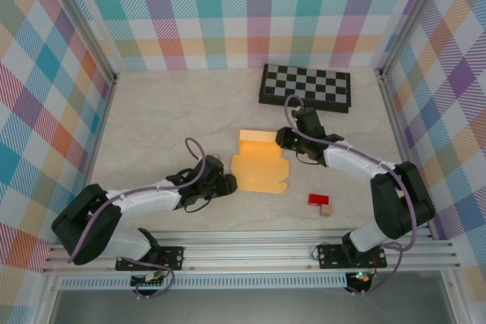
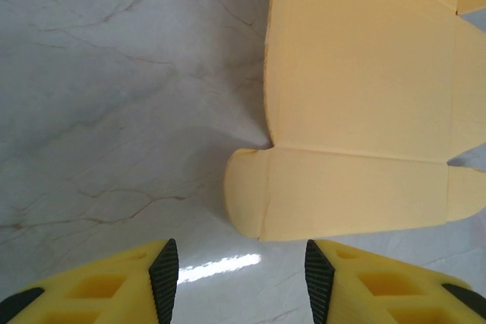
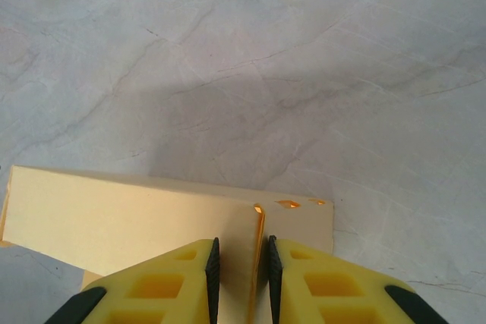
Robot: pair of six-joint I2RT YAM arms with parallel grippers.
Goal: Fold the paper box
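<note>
The paper box [image 1: 258,171] is yellow-orange card in the middle of the table, lying flat in front with its far panel folded upright. My left gripper [image 1: 228,184] is at its near-left corner, open, with bare table between the fingers [image 2: 241,272]. A rounded flap of the paper box [image 2: 342,195] lies just beyond the fingertips, not touched. My right gripper [image 1: 282,139] is at the right end of the upright panel. Its black pads [image 3: 213,271] are part open, with an edge of the paper box [image 3: 129,218] between them, not pinched.
A black-and-white checkerboard [image 1: 305,86] lies at the back right, behind the right arm. A small red block [image 1: 318,199] and a tan block [image 1: 326,209] sit near the front right. Patterned walls enclose the table on three sides.
</note>
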